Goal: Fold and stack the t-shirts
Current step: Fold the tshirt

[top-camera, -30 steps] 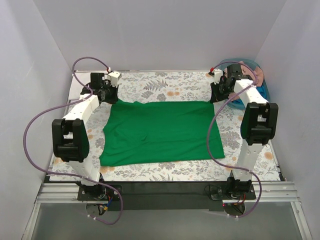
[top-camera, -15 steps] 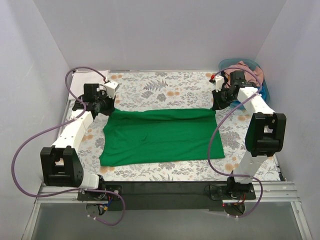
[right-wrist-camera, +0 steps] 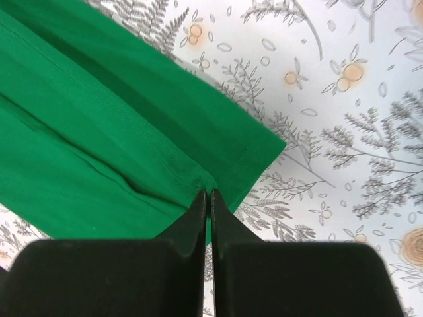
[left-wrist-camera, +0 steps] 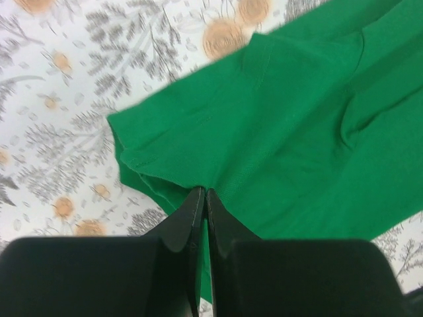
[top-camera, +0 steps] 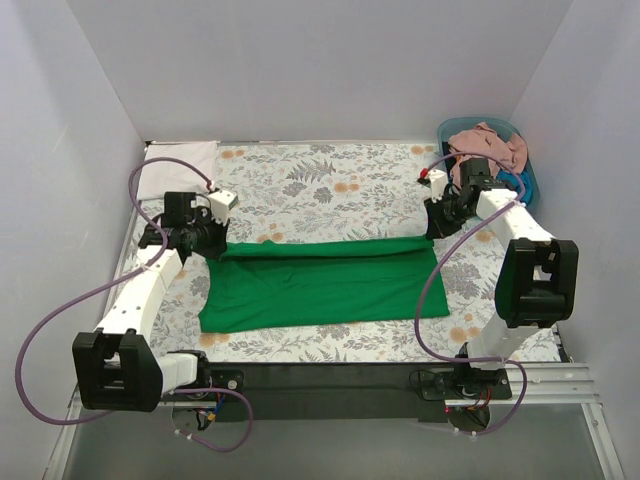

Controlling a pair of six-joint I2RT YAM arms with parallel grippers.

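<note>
A bright green t-shirt (top-camera: 320,285) lies on the floral table cover, its far edge lifted and folded toward the front. My left gripper (top-camera: 222,248) is shut on its far left corner; in the left wrist view the left gripper (left-wrist-camera: 205,193) pinches green cloth (left-wrist-camera: 291,132). My right gripper (top-camera: 433,232) is shut on the far right corner; in the right wrist view the right gripper (right-wrist-camera: 207,193) pinches the green hem (right-wrist-camera: 99,132). Salmon-pink cloth (top-camera: 487,141) lies heaped in the blue tub (top-camera: 527,180) at the back right. A white cloth (top-camera: 180,162) lies at the back left.
The floral table cover (top-camera: 330,180) shows bare behind the shirt. White walls stand on three sides. The black rail with the arm bases (top-camera: 330,385) runs along the near edge. Purple cables loop beside both arms.
Both grippers have pulled the shirt's far edge toward the front, so the green shirt has gone from spread flat to a narrower folded band. The tub and white cloth came into fuller view.
</note>
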